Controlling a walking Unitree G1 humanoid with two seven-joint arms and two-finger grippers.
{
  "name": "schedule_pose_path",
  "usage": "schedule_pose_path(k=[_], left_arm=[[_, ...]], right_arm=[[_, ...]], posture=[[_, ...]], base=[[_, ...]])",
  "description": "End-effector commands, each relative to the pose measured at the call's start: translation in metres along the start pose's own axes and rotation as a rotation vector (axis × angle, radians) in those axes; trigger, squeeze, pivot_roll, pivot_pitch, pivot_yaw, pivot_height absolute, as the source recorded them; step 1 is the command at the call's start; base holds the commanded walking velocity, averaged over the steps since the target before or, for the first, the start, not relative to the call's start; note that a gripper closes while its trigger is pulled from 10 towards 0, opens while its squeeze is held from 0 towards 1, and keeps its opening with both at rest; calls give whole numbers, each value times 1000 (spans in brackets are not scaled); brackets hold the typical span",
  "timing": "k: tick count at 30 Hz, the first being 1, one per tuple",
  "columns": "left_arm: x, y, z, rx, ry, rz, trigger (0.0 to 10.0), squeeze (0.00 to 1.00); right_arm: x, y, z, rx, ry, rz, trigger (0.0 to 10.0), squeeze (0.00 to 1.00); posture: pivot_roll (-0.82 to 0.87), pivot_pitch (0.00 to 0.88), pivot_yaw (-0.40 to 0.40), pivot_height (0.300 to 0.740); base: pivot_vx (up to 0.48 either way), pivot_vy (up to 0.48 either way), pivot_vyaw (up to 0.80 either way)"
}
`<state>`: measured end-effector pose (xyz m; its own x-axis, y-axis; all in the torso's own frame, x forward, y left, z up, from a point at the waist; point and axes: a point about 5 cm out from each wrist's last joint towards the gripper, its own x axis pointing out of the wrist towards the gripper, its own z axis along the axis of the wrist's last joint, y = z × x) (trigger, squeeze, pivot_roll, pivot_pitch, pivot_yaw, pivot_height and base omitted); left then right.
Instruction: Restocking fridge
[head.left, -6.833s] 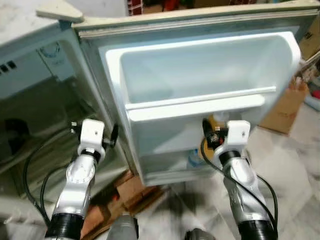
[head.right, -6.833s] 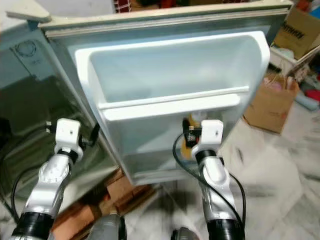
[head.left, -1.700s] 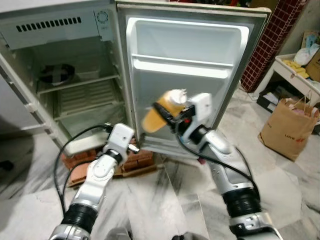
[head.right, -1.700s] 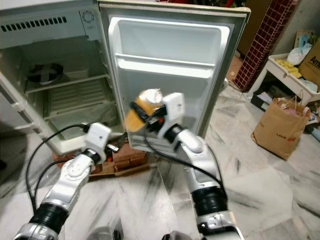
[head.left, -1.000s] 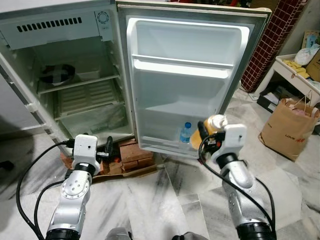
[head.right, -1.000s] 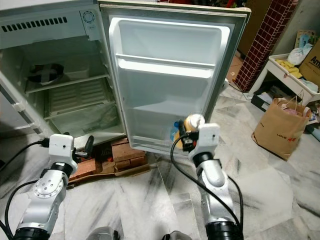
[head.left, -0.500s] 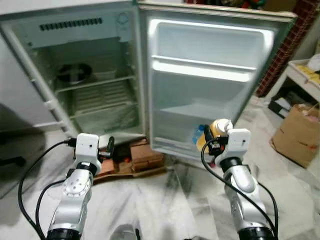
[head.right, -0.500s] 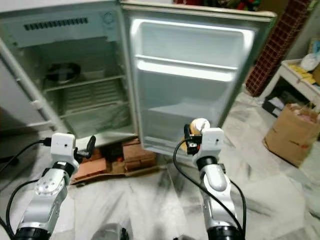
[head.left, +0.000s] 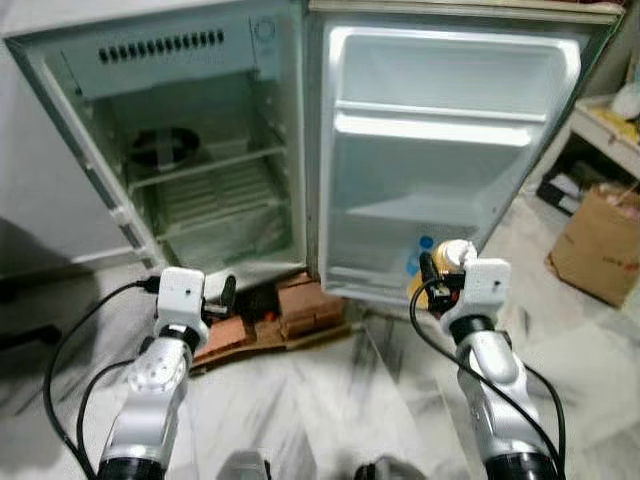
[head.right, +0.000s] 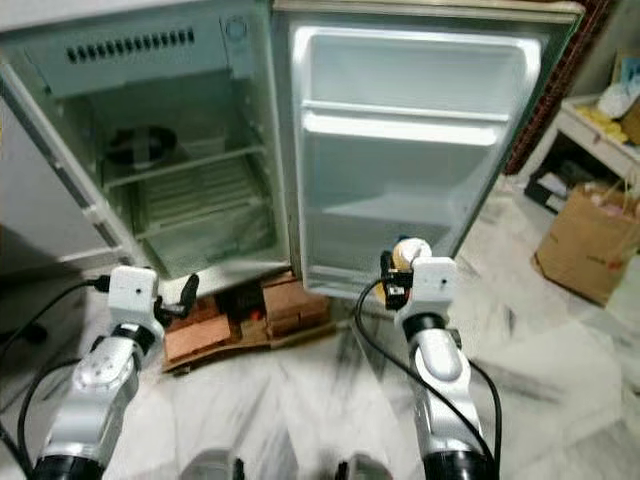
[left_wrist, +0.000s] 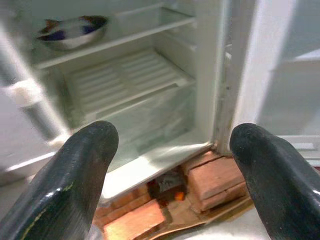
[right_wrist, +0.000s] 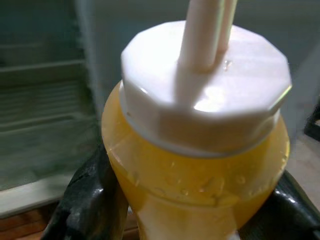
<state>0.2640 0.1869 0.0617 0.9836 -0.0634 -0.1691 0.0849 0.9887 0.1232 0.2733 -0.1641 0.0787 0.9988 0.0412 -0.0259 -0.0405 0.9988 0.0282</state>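
Marble floor lies before the open fridge. Its door holds a water bottle low down. Right gripper squeezes a yellow bottle near the door. Left gripper gapes, holding nothing, by the bricks.

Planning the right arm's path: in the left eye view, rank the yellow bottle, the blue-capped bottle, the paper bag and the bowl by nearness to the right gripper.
1. yellow bottle, in the right gripper
2. blue-capped bottle, low in the door
3. paper bag, on the floor, right
4. bowl, fridge shelf, far left
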Motion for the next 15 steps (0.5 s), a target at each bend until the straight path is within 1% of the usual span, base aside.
schedule_pose_path(k=[1,5,7,9,15], left_arm=[[0,2,3,-5,-4,1,10000,0],[-1,0,3,-6,-8,-15,10000,0],[-1,-2,4,-16,-20,-36,10000,0],[-1,-3,6,-13,-35,-49,10000,0],[0,-3,8,-6,-37,-55,10000,0]], right_arm=[[3,4,7,-6,-34,17,10000,0],[3,4,7,-6,-34,16,10000,0],[3,4,7,-6,-34,14,10000,0],[3,4,8,-7,-34,13,10000,0],[4,4,8,-10,-36,14,10000,0]], posture=[[63,79,-2,740],[62,79,-4,740],[61,79,-4,740],[62,80,-6,740],[62,80,-7,740]], base=[[0,469,-425],[0,469,-425],[0,461,0],[0,424,-519],[257,407,-800]])
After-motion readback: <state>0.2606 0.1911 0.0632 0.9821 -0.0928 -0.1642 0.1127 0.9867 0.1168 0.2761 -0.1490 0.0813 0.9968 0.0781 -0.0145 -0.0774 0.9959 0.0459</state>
